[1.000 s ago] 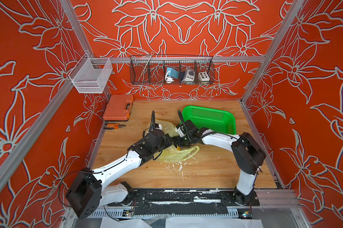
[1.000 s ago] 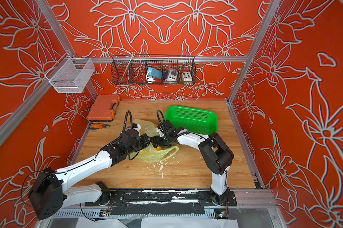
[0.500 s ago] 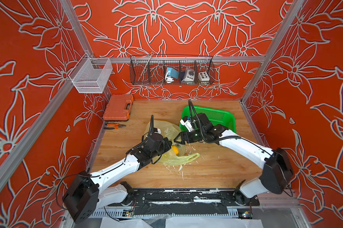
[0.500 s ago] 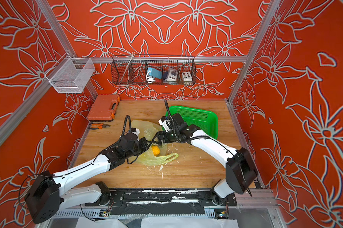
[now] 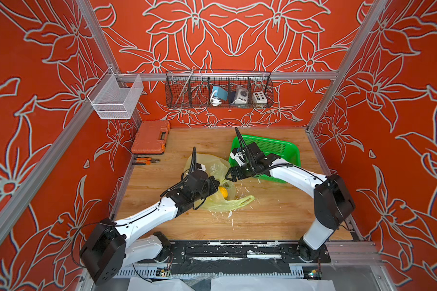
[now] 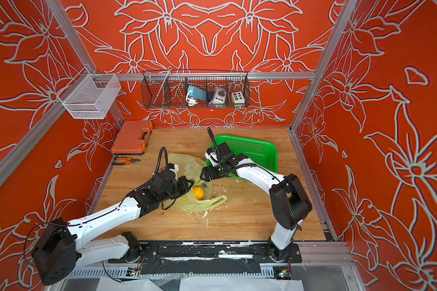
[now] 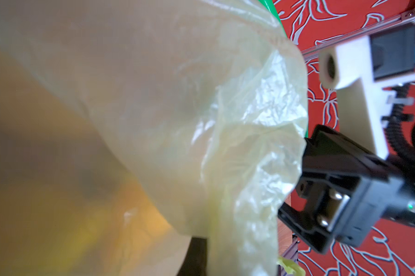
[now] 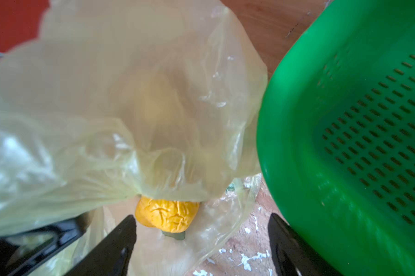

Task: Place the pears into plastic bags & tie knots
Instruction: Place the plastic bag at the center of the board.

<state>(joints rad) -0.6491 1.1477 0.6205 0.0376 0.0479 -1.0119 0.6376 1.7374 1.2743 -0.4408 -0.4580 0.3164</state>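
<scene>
**Bagging stage, mouth held up.** The translucent yellow-green plastic bag lies mid-way across the wooden table, just left of the green perforated basket, with one loop handle flat toward the near right. The left gripper is clenched on the bag's upper film, tenting it over the wrinkled orange-yellow pear, which rests on the lower film at the mouth. The right gripper, released with jaws wide, hovers just far-right of the pear, grasping nothing.

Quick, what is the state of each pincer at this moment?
Left pincer: closed, holding the plastic bag.
Right pincer: open, holding nothing.
</scene>
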